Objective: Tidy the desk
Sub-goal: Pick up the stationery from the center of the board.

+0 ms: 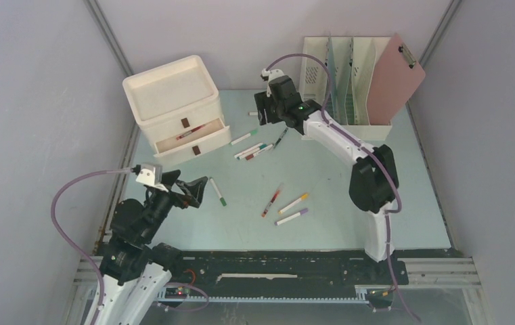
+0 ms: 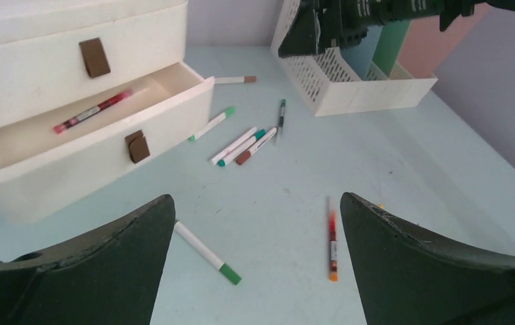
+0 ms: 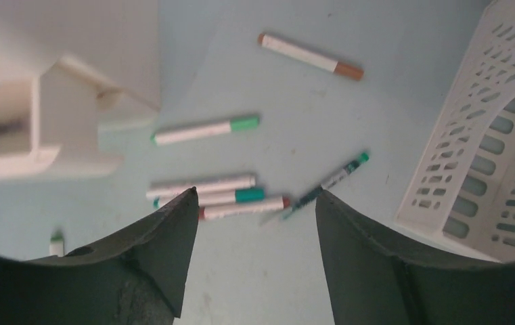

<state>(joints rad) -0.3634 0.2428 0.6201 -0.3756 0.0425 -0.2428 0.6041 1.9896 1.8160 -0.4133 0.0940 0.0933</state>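
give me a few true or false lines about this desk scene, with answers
1. The lower drawer of the drawer unit is open, a red pen inside. True.
2. The pink clipboard lies flat on the desk. False: it stands at the file rack.
3. The left fingers grip a marker. False: they are open and empty.
4. The right fingers are open above a cluster of markers. True.

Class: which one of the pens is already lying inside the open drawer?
The red pen, lying alone inside the open lower drawer. The rest, with green, brown, orange or purple caps, lie loose on the desk.
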